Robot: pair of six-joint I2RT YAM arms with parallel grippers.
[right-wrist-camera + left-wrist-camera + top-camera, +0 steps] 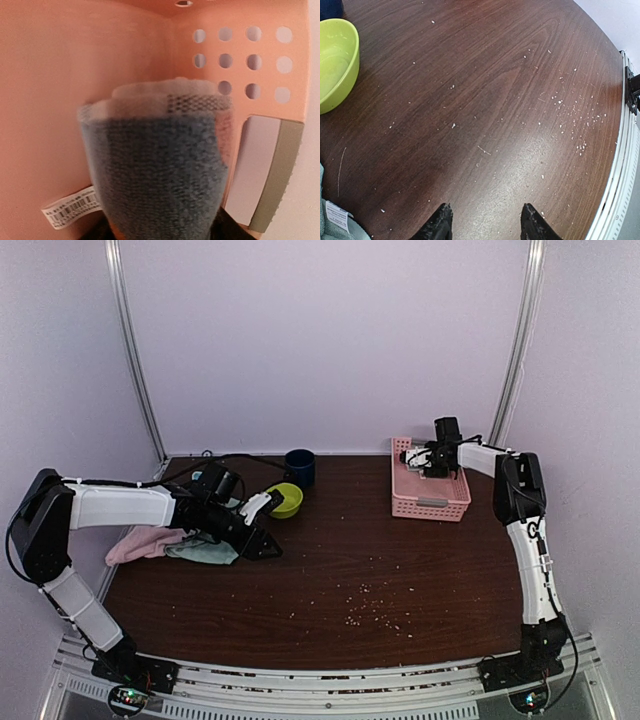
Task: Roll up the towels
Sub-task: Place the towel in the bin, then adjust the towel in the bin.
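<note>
My right gripper [415,458] reaches into the pink basket [431,502] at the back right. In the right wrist view, the gripper [162,231] is opening around a rolled light blue towel [155,165] with a pale pink patch, held against the basket's inner wall [65,70]. A barcode tag shows beside the roll. My left gripper [264,544] is open and empty, low over the bare wood [485,125]. To its left lie a pink towel [140,543] and a mint green towel [206,552]. A towel corner with a label [331,220] shows at the left wrist view's edge.
A lime-green bowl [287,499] [332,60] stands just behind the left gripper, and a dark blue cup [299,468] behind that. White crumbs [365,608] are scattered over the table's middle and front. A metal rail [620,165] runs along the front edge.
</note>
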